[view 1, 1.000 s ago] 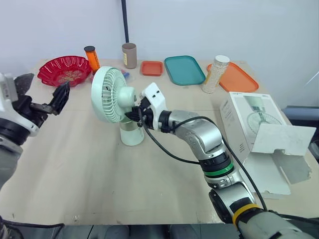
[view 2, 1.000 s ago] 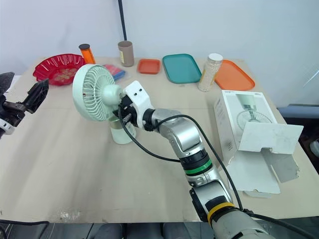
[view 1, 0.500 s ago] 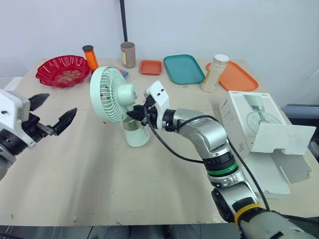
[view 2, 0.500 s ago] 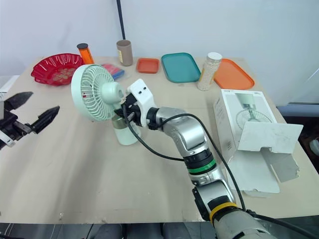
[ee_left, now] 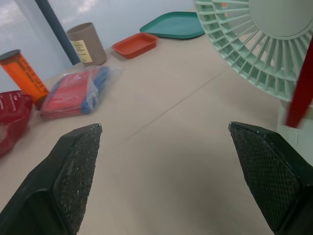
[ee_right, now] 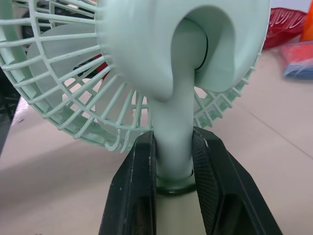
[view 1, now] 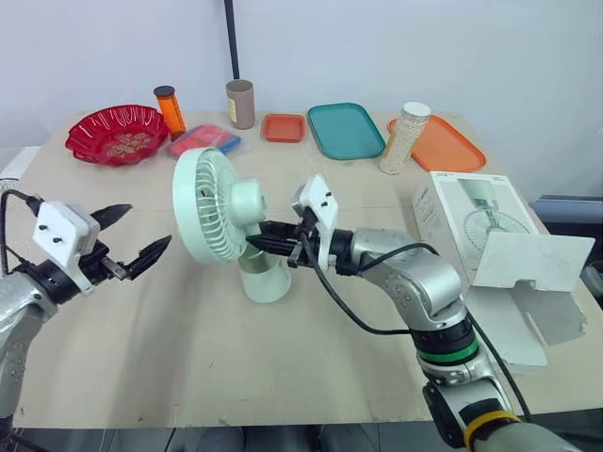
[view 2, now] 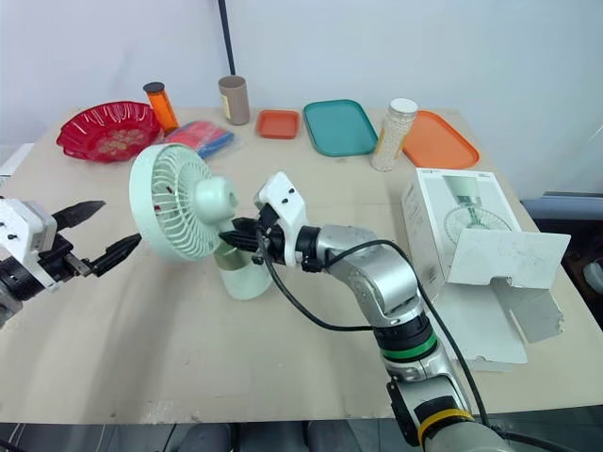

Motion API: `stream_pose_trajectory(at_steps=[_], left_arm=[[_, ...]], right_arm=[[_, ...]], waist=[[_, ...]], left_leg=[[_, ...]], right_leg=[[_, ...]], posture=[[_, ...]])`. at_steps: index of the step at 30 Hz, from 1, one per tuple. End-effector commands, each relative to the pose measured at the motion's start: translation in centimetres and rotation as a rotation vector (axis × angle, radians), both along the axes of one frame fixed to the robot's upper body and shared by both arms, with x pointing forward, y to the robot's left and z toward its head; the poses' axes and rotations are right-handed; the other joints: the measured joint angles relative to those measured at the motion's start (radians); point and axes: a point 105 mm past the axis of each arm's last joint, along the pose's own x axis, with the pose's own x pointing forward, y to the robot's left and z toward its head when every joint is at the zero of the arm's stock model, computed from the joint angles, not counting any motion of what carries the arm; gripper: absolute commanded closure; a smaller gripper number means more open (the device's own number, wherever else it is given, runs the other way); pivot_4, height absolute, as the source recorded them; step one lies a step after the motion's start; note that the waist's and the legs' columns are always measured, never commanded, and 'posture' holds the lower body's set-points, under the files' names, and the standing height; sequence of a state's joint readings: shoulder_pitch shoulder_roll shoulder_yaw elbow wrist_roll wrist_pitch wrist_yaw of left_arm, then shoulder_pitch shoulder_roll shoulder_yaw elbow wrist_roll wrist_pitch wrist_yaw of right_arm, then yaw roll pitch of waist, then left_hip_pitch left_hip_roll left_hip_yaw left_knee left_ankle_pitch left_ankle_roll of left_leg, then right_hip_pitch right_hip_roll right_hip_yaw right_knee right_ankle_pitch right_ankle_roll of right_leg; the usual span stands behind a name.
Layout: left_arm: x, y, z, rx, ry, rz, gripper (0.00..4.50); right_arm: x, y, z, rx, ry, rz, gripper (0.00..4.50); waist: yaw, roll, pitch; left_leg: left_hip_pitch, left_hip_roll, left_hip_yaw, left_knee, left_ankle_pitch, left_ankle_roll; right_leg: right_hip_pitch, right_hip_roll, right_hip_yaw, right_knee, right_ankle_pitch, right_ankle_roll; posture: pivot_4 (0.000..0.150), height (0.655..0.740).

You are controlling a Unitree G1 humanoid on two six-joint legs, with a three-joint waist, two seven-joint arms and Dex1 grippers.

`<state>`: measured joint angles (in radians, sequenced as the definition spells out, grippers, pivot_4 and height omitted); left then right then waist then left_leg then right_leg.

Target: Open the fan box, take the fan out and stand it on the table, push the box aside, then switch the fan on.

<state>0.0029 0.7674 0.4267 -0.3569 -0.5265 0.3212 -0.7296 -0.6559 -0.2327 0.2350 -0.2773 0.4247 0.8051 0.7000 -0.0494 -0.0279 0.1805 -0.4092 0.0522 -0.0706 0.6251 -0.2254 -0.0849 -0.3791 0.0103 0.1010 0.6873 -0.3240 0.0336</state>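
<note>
**Fan upright, switch next**

Your right tool (ee_right: 172,147) clamps the fan (view 1: 212,202) by its neck, steadying it upright on the tabletop (view 1: 188,348). Your left tool (view 1: 143,228) hangs wide open just beside it, likely ready for the switch. The box (view 1: 471,235) lies well apart.

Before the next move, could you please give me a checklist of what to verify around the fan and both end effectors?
1. Pale green plastic fan out of the white cardboard box: ok.
2. Fan standing on the beige wooden table: ok, as far as the eye views show.
3. Right end effector shut on the fan's neck: ok.
4. Left end effector open, apart from the fan: ok.
5. Box apart from the fan, on the table's right side: ok.
6. Fan's switch located: cannot tell.
</note>
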Motion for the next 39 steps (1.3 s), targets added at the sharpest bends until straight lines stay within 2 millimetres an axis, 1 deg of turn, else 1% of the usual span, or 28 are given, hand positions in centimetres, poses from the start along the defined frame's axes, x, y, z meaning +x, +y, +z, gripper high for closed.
stream_pose_trajectory(at_steps=[1, 4, 8, 15, 23, 28, 30, 32, 35, 39], left_arm=[[-0.7, -1.1, 0.2, 0.059, -0.019, -0.074, 0.07], [-1.0, -2.0, -0.8, 0.091, 0.011, -0.158, 0.07], [-0.5, -2.9, -1.8, 0.093, 0.029, -0.195, 0.07], [-0.1, -3.8, -1.9, 0.08, 0.021, -0.22, 0.07], [-0.5, -4.2, -2.3, 0.081, 0.053, -0.253, 0.07], [-1.2, -5.1, -3.6, 0.079, 0.134, -0.333, 0.07], [-1.8, -5.5, -4.9, 0.093, 0.205, -0.385, 0.07], [-2.2, -5.8, -5.7, 0.107, 0.233, -0.427, 0.07], [-2.4, -6.4, -6.5, 0.105, 0.254, -0.454, 0.07], [-2.2, -6.8, -6.9, 0.102, 0.253, -0.463, 0.07]], right_arm=[[-1.8, 0.3, 2.4, 0.073, -0.088, 0.063, 3.59], [-2.3, 0.1, 2.1, 0.09, -0.07, 0.075, 3.59], [-2.7, -0.3, 1.5, 0.094, -0.071, 0.084, 3.59], [-3.4, -0.8, 0.4, 0.083, -0.117, 0.092, 3.59], [-4.6, -1.7, -0.5, 0.074, -0.147, 0.102, 3.59], [-4.8, -1.8, -1.3, 0.039, -0.154, 0.103, 3.59], [-4.8, -1.8, -1.3, 0.04, -0.153, 0.101, 3.59], [-4.8, -1.9, -1.3, 0.039, -0.158, 0.104, 3.59], [-4.7, -2.1, -1.5, 0.027, -0.163, 0.101, 3.59], [-4.7, -2.3, -1.7, 0.016, -0.166, 0.103, 3.59]], waist=[[0.001, 0.0, 0.0], [0.001, 0.0, 0.0], [0.001, 0.0, 0.0], [0.001, 0.0, 0.0], [0.001, 0.0, 0.0], [0.001, 0.0, 0.0], [0.001, 0.0, 0.0], [0.001, 0.0, 0.0], [0.001, 0.0, 0.0], [0.001, 0.0, 0.0]], left_leg=[[0.0, 0.0, 0.0, 0.0, 0.0, 0.0], [0.0, 0.0, 0.0, 0.0, 0.0, 0.0], [0.0, 0.0, 0.0, 0.0, 0.0, 0.0], [0.0, 0.0, 0.0, 0.0, 0.0, 0.0], [0.001, 0.0, 0.0, 0.001, 0.0, 0.0], [0.001, 0.0, 0.0, 0.001, 0.0, 0.0], [0.001, 0.0, 0.0, 0.001, 0.0, 0.0], [0.001, 0.0, 0.0, 0.001, 0.0, 0.0], [0.002, 0.0, 0.0, 0.001, 0.0, 0.0], [0.002, 0.0, -0.001, 0.002, 0.0, 0.0]], right_leg=[[0.0, 0.0, 0.0, 0.0, 0.0, 0.0], [0.0, 0.0, 0.0, 0.0, 0.0, 0.0], [0.001, 0.0, 0.0, 0.0, 0.0, 0.0], [0.0, 0.0, 0.0, 0.0, 0.0, 0.0], [0.001, 0.0, 0.0, 0.001, 0.0, 0.0], [0.001, 0.001, 0.0, 0.001, 0.0, 0.0], [0.001, 0.001, 0.0, 0.001, 0.0, 0.0], [0.002, 0.001, 0.0, 0.001, 0.0, 0.0], [0.002, 0.001, 0.0, 0.001, 0.0, 0.0], [0.003, 0.001, 0.0, 0.001, 0.0, 0.0]], posture=[[0.15, 0.74], [0.15, 0.74], [0.15, 0.74], [0.15, 0.74], [0.15, 0.74], [0.15, 0.74], [0.15, 0.74], [0.15, 0.74], [0.15, 0.74], [0.15, 0.74]])
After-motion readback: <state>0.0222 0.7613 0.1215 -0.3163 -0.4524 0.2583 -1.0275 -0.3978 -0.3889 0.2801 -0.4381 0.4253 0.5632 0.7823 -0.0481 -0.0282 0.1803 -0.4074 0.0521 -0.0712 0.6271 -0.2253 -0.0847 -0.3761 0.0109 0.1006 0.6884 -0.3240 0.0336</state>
